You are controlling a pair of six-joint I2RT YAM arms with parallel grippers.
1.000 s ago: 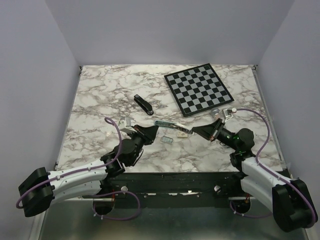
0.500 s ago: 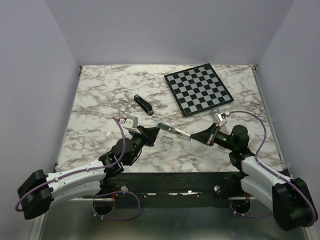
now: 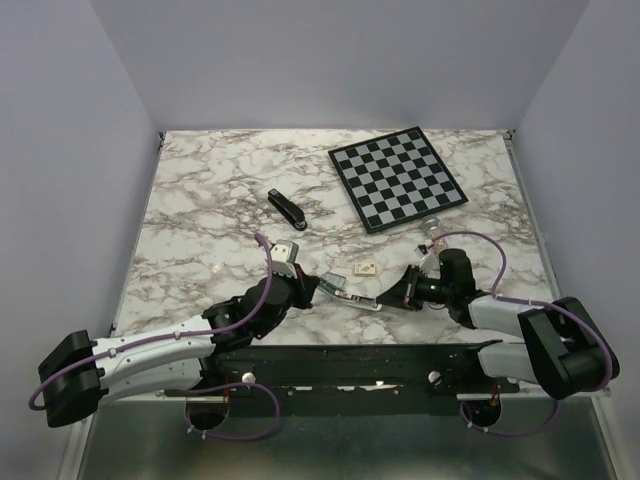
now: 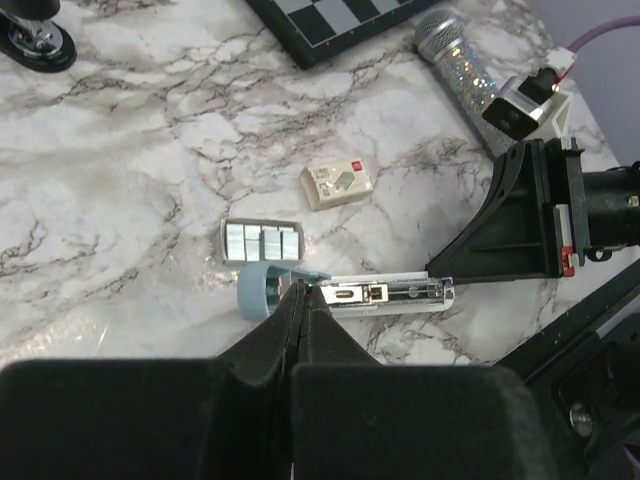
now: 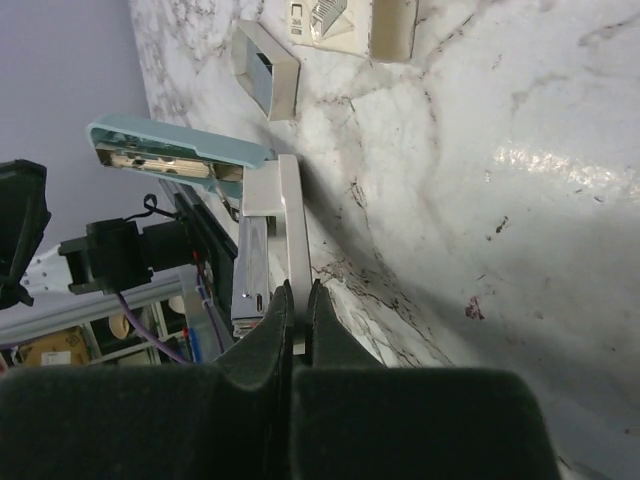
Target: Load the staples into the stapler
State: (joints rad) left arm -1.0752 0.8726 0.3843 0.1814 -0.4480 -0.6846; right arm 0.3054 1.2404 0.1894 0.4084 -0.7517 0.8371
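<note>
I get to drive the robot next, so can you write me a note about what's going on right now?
Left gripper: shut at the free tip of the small pale blue stapler's raised top arm; I can't tell if it really grips.
Right gripper: shut on that stapler's white base.
Staples: lying near its blue end, not touched; cream box just beyond.
Black stapler: far off, nobody near it.
Done: the blue top arm stands open.
Left: pick up a staple strip, lay it in the channel, close the arm.
</note>
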